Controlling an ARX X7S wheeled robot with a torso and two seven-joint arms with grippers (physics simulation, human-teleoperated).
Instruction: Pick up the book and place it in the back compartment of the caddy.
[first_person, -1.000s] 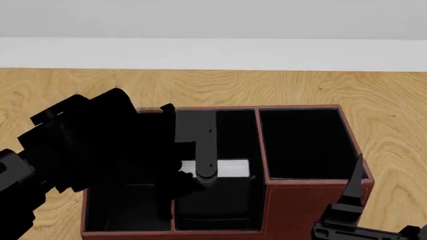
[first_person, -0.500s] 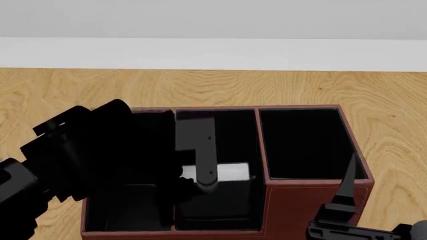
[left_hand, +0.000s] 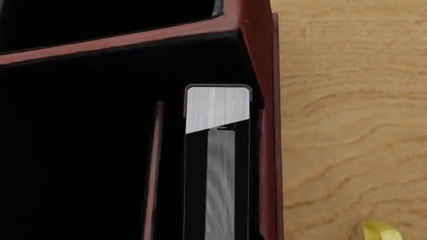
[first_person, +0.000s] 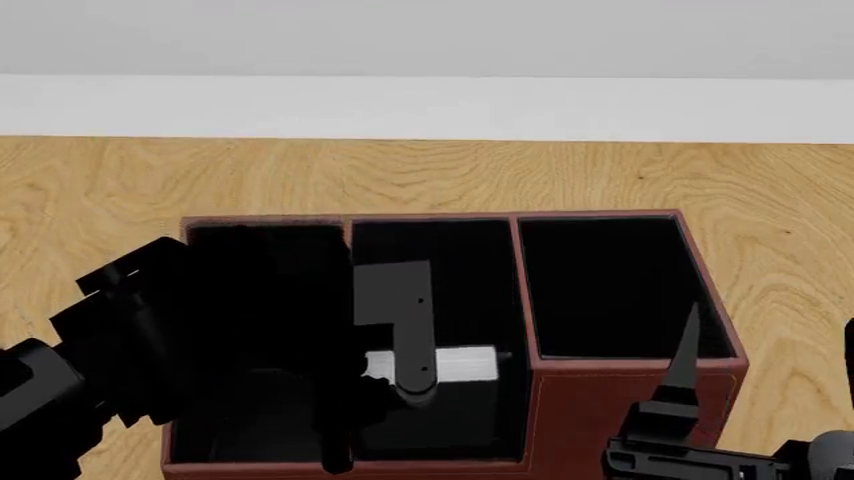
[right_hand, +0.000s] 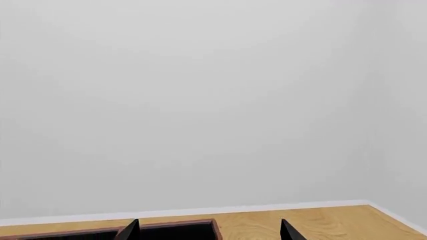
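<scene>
The reddish-brown caddy (first_person: 607, 415) stands on the wooden table, its black cells open upward. My left gripper (first_person: 416, 375) reaches down into the middle cell and is shut on the book (first_person: 461, 364), whose pale page edges show beside the finger. In the left wrist view the book (left_hand: 217, 106) sits between the two black fingers (left_hand: 195, 165), close to the caddy's outer wall (left_hand: 257, 55). I cannot tell which cell is the back compartment. My right gripper (right_hand: 208, 232) is open and empty beside the caddy's near right corner, one finger (first_person: 682, 362) standing in front of it.
A thin reddish divider (left_hand: 154, 170) runs beside the book. A cross-wall (left_hand: 113, 45) closes off the adjoining cell. The large right cell (first_person: 607, 285) holds nothing. Something small and yellow (left_hand: 379, 232) lies on the table outside the caddy. A white wall stands behind the table.
My left arm has drawn back toward me, uncovering the caddy's far left corner. The gripper and book have sunk lower in the middle cell. The right gripper has drifted slightly left.
</scene>
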